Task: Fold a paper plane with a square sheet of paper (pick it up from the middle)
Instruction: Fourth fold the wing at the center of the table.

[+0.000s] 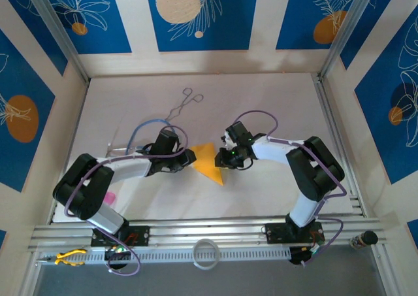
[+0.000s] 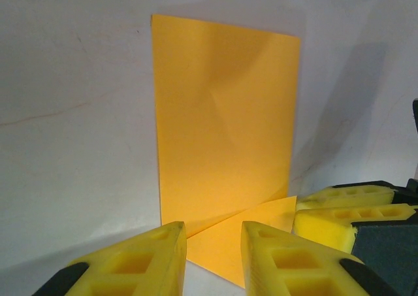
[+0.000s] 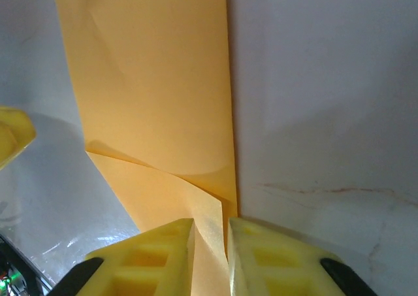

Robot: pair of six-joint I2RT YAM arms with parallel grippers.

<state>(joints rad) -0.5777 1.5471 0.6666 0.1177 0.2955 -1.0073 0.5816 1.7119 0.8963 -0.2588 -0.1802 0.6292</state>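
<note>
The square sheet of paper point(image 1: 208, 160), orange-yellow, lies on the white table between my two grippers, one corner folded up into a flap point(image 3: 196, 198). A paper plane is out of view. In the left wrist view the sheet point(image 2: 222, 113) stretches away from me. My left gripper point(image 2: 212, 234) is open, and the sheet's near corner lies flat between its fingers. My right gripper point(image 3: 211, 227) straddles the raised flap with its jaws narrowly apart. The flap rests against one finger, with a dark slit beside the other. The two grippers point(image 1: 189, 157) point(image 1: 225, 155) face each other across the sheet.
Metal forceps point(image 1: 184, 103) lie farther back on the table. A small pink slip point(image 1: 109, 197) sits by the left arm's base. A white ring point(image 1: 207, 252) and yellow pliers point(image 1: 68, 257) rest on the front rail. Walls enclose the table point(image 1: 274, 106) on three sides.
</note>
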